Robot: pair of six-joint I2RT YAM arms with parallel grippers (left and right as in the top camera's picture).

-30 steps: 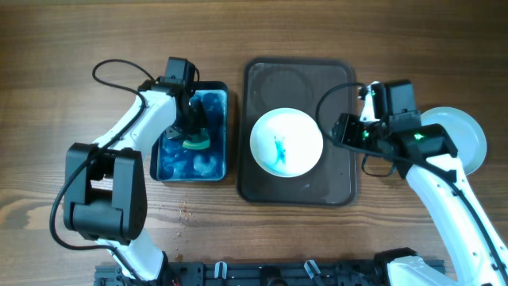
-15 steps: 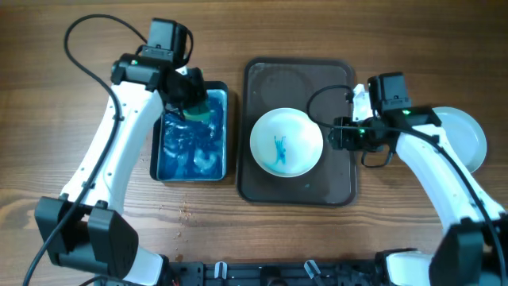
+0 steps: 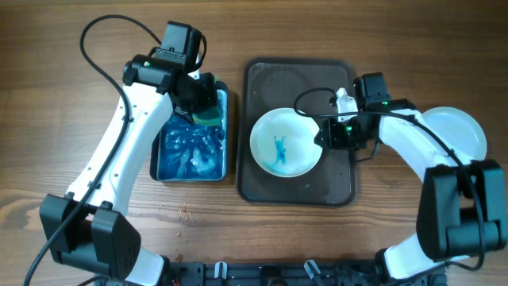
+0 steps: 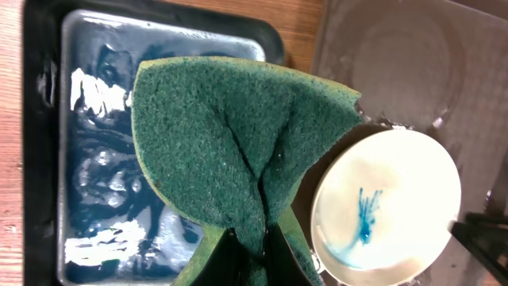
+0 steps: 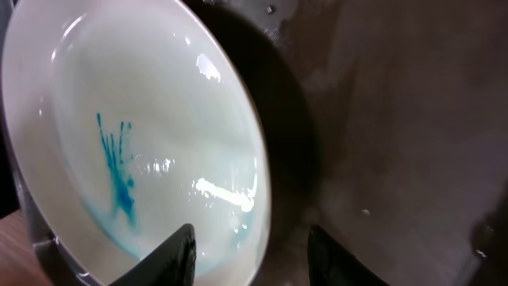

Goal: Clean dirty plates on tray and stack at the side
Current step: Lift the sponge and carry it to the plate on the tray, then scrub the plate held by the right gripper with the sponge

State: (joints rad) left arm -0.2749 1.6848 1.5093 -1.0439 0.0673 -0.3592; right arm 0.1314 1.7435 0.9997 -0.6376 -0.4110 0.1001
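A white plate (image 3: pixel 286 143) smeared with blue sits on the dark tray (image 3: pixel 298 191); it also shows in the left wrist view (image 4: pixel 389 206) and the right wrist view (image 5: pixel 143 143). My left gripper (image 3: pixel 205 109) is shut on a green sponge (image 4: pixel 238 143) and holds it above the right edge of the blue water tub (image 3: pixel 190 151), close to the tray. My right gripper (image 3: pixel 327 133) is open, its fingers (image 5: pixel 250 254) straddling the plate's right rim. A clean white plate (image 3: pixel 460 135) lies on the table at the far right.
The tub holds blue soapy water (image 4: pixel 103 159). Cables loop above both arms. A black rail (image 3: pixel 262 274) runs along the table's front edge. Bare wood lies left of the tub and in front of the tray.
My left gripper lifted the sponge out of the tub and moved right toward the tray. My right gripper moved left, down to the dirty plate's right rim.
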